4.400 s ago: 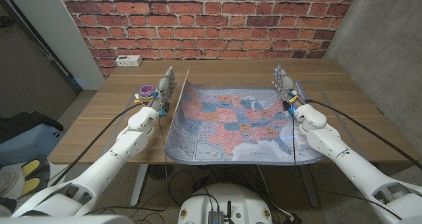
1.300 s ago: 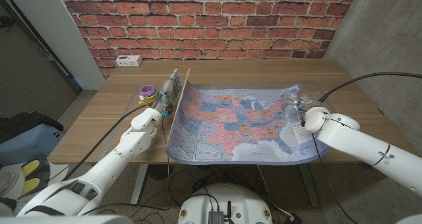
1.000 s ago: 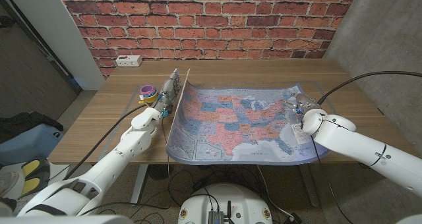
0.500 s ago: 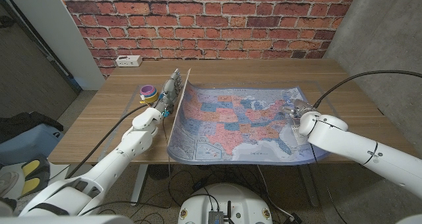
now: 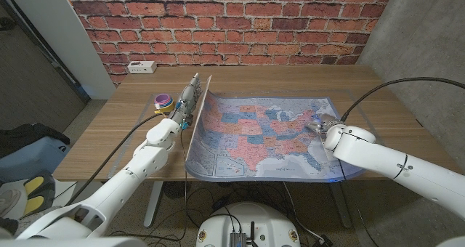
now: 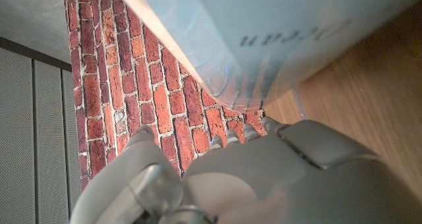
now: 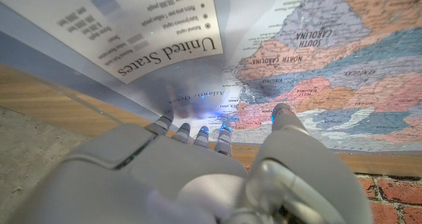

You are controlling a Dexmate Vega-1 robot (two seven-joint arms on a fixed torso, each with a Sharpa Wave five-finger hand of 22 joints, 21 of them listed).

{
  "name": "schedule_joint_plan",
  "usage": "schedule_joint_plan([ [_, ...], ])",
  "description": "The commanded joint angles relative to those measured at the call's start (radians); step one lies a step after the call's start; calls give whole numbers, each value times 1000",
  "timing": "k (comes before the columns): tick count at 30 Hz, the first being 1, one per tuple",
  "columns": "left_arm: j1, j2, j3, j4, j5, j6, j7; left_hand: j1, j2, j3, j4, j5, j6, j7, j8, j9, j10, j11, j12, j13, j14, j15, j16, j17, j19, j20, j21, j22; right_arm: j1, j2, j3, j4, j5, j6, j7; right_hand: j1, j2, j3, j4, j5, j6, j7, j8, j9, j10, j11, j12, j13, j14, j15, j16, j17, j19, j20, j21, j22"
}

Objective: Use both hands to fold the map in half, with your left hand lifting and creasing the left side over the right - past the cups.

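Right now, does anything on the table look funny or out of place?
Yes. The map's left edge stands up off the table, beside the left robot hand, while the rest lies flat under the right robot hand. Its front edge also droops over the table's edge. Nothing looks spilled or torn.

Head view looked down from above over the wooden table (image 5: 109, 142) toward the brick wall (image 5: 218, 22), left wrist view sat close under the map (image 6: 277, 33), inverted, right wrist view hovered close over its printed face, all sharing the map.
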Motion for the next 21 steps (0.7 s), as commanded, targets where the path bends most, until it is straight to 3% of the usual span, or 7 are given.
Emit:
schedule_joint_plan([
  [1, 93, 98, -3, -265, 105, 111, 151, 31, 2, 4, -16, -6, -296, 16, -4, 2, -300, 12, 6, 3, -275, 22, 0, 3, -200, 37, -7, 6, 58, 16, -84, 12, -28, -44, 7, 10, -9, 3, -12, -5, -5, -2, 0, 6, -13, -2, -1, 2, -99, 4, 2, 3, 1, -3, 6, 4],
  [5, 114, 139, -5, -354, 134, 182, 187, 50, 1, 6, -31, -14, -329, 24, -7, 3, -311, 19, 5, 5, -293, 38, 0, 4, -244, 75, -10, 8, 77, 24, -117, 17, -41, -66, 5, 21, -11, 6, -21, -4, -7, -4, 2, 6, -16, -4, 0, 2, -99, 5, 4, 3, 7, 0, 9, 3],
  [10, 142, 176, -11, -467, 171, 296, 263, 71, -3, 7, -49, -22, -374, 44, -9, 4, -331, 33, 3, 8, -327, 66, -3, 5, -271, 101, -6, 10, 59, 20, -104, 14, -34, -48, -5, 34, -16, 9, -33, -2, -12, -5, 4, 6, -18, -3, 2, 2, -99, 7, 5, 2, 10, 3, 10, 3],
  [11, 147, 179, -12, -485, 180, 316, 281, 81, 1, 11, -54, -24, -387, 52, -9, 5, -336, 46, 3, 9, -337, 73, -4, 6, -280, 105, -6, 10, 56, 19, -101, 13, -33, -46, -7, 35, -16, 9, -34, -2, -12, -5, 4, 6, -18, -3, 2, 2, -99, 7, 5, 2, 11, 3, 10, 3],
  [14, 161, 182, -13, -528, 199, 371, 330, 107, 19, 24, -68, -31, -407, 70, -4, 6, -350, 59, 4, 11, -359, 89, -2, 7, -316, 129, -8, 11, 48, 14, -97, 9, -33, -37, -11, 39, -17, 10, -37, -1, -13, -5, 5, 6, -19, -4, 3, 2, -99, 7, 6, 2, 11, 3, 10, 3],
  [21, 204, 161, -20, -623, 208, 488, 443, 152, 55, 51, -92, -47, -453, 92, -3, 7, -391, 88, 3, 17, -418, 118, -4, 9, -396, 150, -12, 14, 35, 5, -91, -3, -37, -32, -19, 47, -18, 12, -44, 0, -14, -6, 6, 6, -18, -6, 5, 2, -96, 8, 8, 2, 16, 4, 12, 3],
])
